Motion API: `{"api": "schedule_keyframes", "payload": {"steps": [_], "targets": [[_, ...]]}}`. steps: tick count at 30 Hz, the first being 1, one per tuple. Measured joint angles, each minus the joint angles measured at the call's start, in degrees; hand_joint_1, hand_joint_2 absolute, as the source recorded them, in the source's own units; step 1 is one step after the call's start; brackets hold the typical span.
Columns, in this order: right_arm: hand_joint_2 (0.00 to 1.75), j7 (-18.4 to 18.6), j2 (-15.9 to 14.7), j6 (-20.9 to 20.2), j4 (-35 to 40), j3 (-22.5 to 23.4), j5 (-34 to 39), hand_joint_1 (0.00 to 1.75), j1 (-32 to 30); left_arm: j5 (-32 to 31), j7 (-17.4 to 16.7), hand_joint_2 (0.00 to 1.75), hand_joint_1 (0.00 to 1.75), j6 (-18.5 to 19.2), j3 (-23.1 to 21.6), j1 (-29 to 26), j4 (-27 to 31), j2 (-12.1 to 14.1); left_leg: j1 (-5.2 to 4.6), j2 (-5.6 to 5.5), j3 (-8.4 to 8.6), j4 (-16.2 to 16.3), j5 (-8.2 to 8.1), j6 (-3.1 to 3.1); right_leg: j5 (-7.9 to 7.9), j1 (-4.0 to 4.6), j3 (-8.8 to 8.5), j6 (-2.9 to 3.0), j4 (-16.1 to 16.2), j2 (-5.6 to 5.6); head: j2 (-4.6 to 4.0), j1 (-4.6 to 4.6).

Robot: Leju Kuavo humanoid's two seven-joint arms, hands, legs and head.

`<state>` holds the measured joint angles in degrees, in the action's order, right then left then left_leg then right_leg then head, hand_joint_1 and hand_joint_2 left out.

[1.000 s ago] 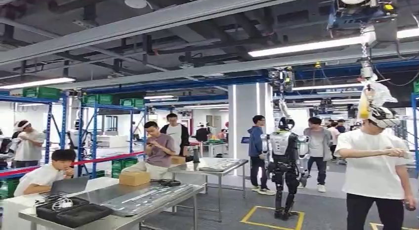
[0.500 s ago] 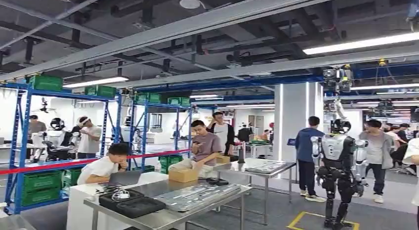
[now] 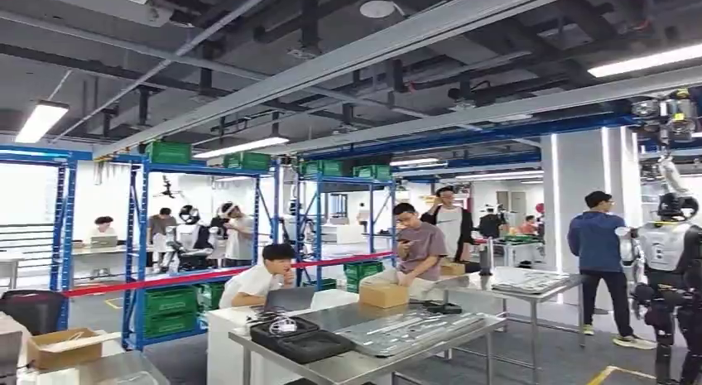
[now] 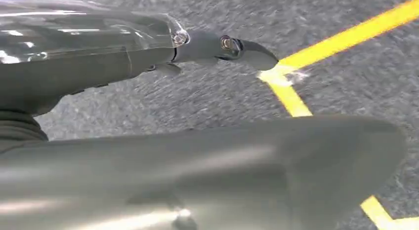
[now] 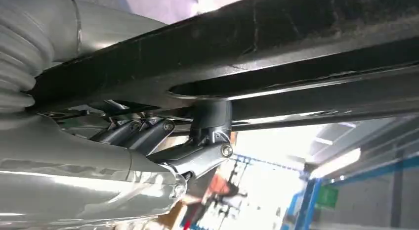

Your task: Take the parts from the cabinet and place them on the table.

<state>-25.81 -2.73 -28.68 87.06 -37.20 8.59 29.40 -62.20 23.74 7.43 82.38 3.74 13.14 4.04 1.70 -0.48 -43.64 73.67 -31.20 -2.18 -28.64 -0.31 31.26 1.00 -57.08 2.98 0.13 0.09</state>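
My right hand [image 5: 163,141] grips a long black part [image 5: 296,47]; its dark fingers curl around the bar, which runs across the whole right wrist view. My left hand [image 4: 207,44] hangs over the grey floor with its thumb stretched out and nothing in it. In the head view a steel table [image 3: 364,367] stands ahead, low in the picture, carrying flat metal parts [image 3: 414,327], a black case [image 3: 298,339] and a cardboard box [image 3: 383,295].
Blue shelving racks [image 3: 137,261] with green crates stand at the left behind a red barrier tape. Several people sit or stand around the tables. Another humanoid robot [image 3: 675,269] stands at the right. A yellow floor line [image 4: 346,37] runs under my left hand.
The whole head picture has slid to the right, so the camera has turned left. More of the racks has come into the picture, and the person in white at the right has left it.
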Motion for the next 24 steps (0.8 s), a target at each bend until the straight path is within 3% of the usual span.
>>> {"api": "schedule_keyframes", "payload": {"steps": [2, 3, 4, 5, 8, 9, 10, 12, 13, 14, 15, 17, 18, 19, 20, 21, 23, 24], "targets": [[1.75, 0.0, 0.1, 0.0, 0.0, 0.0, 0.0, 1.75, 0.1, 0.0, 0.0, 1.75, 0.0, 0.0, 0.0, 0.0, 0.0, 0.4, 0.55, 1.63, 5.03, -9.3, 4.73, -0.78, -0.55, -0.33, -0.34, -0.72, -0.4, 1.41, 0.0, -0.02], [1.75, 0.0, 0.1, 0.0, 0.1, 0.0, 0.0, 1.75, 0.2, 0.0, 0.0, 1.75, 0.0, 0.0, 0.0, 0.1, 0.0, 0.4, 0.61, 3.98, 7.05, -13.2, 5.81, -1.1, -0.99, -0.3, -0.43, -1.29, -0.7, 1.93, 0.0, 0.0], [1.75, 0.0, 0.1, 0.0, 0.2, 0.1, 0.1, 1.75, 0.2, 0.0, 0.0, 1.75, 0.0, 0.0, 0.0, 0.4, 0.0, 0.4, -0.25, 4.83, 7.34, -14.0, 5.18, -0.52, -1.44, 0.16, -0.29, -1.89, -1.2, 2.34, 0.0, 0.02], [1.75, 0.1, 0.1, 0.0, 0.4, 0.1, 0.1, 1.75, 0.3, 0.0, -0.1, 1.75, 0.0, 0.0, 0.0, 0.5, 0.0, 0.4, -0.29, 4.19, 7.11, -13.8, 5.11, 0.67, -1.43, 0.19, -0.43, -2.12, -1.0, 2.82, 0.0, -0.04], [1.75, 0.2, 0.3, 0.0, 0.7, 0.0, 0.2, 1.75, 0.5, -0.1, 0.0, 1.75, 0.0, 0.3, 0.0, -0.1, 0.0, 0.5, -0.62, 2.38, 6.92, -13.9, 5.18, 1.82, -1.7, -0.22, -0.96, -2.68, -0.7, 4.47, 0.0, -0.04], [1.75, 0.5, 0.3, 0.0, 1.2, 0.0, 0.1, 1.75, 0.7, -0.1, 0.1, 1.75, 0.0, 0.3, 0.0, -0.3, 0.0, 0.7, -0.5, 1.79, 6.94, -14.1, 5.29, 2.18, -2.88, -0.55, -1.0, -3.11, -1.3, 1.89, 0.0, -0.04], [1.75, 0.5, 0.3, 0.0, 1.5, 0.1, 0.2, 1.75, 0.9, -0.1, 0.2, 1.75, 0.0, 0.3, 0.0, -0.2, 0.0, 0.7, -0.51, 1.35, 6.88, -14.1, 5.31, 2.56, -4.76, -0.56, 0.19, -2.87, -4.1, -0.48, 0.0, -0.04], [1.75, 0.9, 0.2, 0.0, 1.6, 0.1, 0.2, 1.75, 1.3, -0.1, 0.4, 1.75, 0.0, 0.3, 0.0, 0.3, 0.0, 0.8, -0.75, 0.04, 6.88, -14.1, 5.33, 3.17, -8.77, -0.41, 4.34, -2.48, -13.2, -2.28, 0.0, -0.04], [1.75, 1.2, 0.2, 0.0, 1.6, 0.0, 0.3, 1.75, 1.2, -0.1, 0.5, 1.75, 0.0, 0.4, 0.0, 0.4, 0.0, 0.8, -1.0, -0.81, 6.89, -14.1, 5.33, 3.34, -9.81, -0.33, 6.52, -2.21, -17.3, -2.51, 0.0, -0.04], [1.75, 1.3, 0.2, 0.0, 1.6, 0.0, 0.5, 1.75, 1.2, -0.1, 0.6, 1.75, 0.0, 0.4, 0.0, 0.4, 0.0, 0.8, -1.24, -1.62, 6.91, -14.0, 5.33, 3.43, -9.78, -0.24, 7.83, -1.99, -19.2, -2.65, 0.0, -0.04], [1.75, 1.4, 0.2, 0.0, 1.6, 0.0, 0.7, 1.75, 1.3, -0.1, 0.7, 1.75, 0.0, 0.4, 0.0, 0.3, 0.0, 0.8, -1.43, -2.48, 6.99, -14.0, 5.35, 3.46, -8.34, -0.07, 7.78, -1.63, -18.2, -2.75, 0.0, -0.04], [1.75, 1.7, 0.2, 0.0, 1.6, 0.0, 0.9, 1.75, 1.6, -0.2, 0.8, 1.75, 0.0, 0.5, 0.0, 0.2, 0.0, 0.8, -1.65, -4.16, 7.34, -14.0, 5.36, 3.47, -2.74, 0.58, 4.8, -0.56, -10.1, -3.89, 0.0, -0.04], [1.75, 1.7, 0.2, 0.0, 1.7, 0.0, 1.0, 1.75, 1.9, -0.2, 0.9, 1.75, 0.0, 0.5, 0.0, 0.3, 0.0, 0.8, -1.65, -4.94, 7.57, -14.0, 5.35, 3.47, 0.0, 0.9, 2.97, 0.09, -5.5, -5.6, 0.0, -0.04], [1.75, 1.7, 0.2, 0.0, 1.7, 0.0, 1.1, 1.75, 2.1, -0.2, 0.9, 1.75, 0.0, 0.6, 0.0, 0.4, 0.0, 0.2, -1.67, -5.54, 7.35, -14.0, 5.36, 3.4, 0.32, 0.78, 2.36, 0.86, -3.6, -8.64, 0.0, 0.0], [1.75, 1.8, 0.2, 0.0, 1.7, 0.0, 1.2, 1.75, 2.4, -0.2, 0.9, 1.75, 0.0, 0.5, 0.0, 0.7, 0.0, 0.4, -1.31, -6.21, 7.16, -14.0, 5.46, 3.27, 0.6, 0.7, 2.15, 0.58, -2.6, -8.35, 0.02, -0.07], [1.75, 1.9, 0.2, 0.0, 1.7, -0.1, 1.2, 1.75, 2.5, -0.2, 1.1, 1.75, 0.0, 0.6, 0.0, 0.5, 0.0, 0.4, -1.08, -6.87, 6.82, -14.0, 5.63, 3.01, 0.35, 1.08, 2.0, 0.58, -2.5, -7.67, 0.02, -0.04], [1.75, 1.9, 0.3, 0.0, 1.8, -0.3, 1.5, 1.75, 3.0, -0.3, 1.1, 1.75, 0.0, 0.8, 0.0, -0.1, 0.0, 0.4, -1.19, -8.23, 6.61, -14.6, 6.14, 2.21, 0.25, 0.88, 1.3, 0.75, -1.0, -6.1, 0.0, -0.07], [1.75, 1.9, 0.4, 0.0, 1.8, -0.4, 1.6, 1.75, 3.0, -0.4, 1.1, 1.75, 0.0, 1.1, -0.1, -0.2, 0.0, 0.2, -1.3, -5.43, 6.53, -14.2, 5.65, 2.37, 0.83, 0.46, 0.78, 0.45, 0.2, -5.12, 0.0, -0.04]]}}
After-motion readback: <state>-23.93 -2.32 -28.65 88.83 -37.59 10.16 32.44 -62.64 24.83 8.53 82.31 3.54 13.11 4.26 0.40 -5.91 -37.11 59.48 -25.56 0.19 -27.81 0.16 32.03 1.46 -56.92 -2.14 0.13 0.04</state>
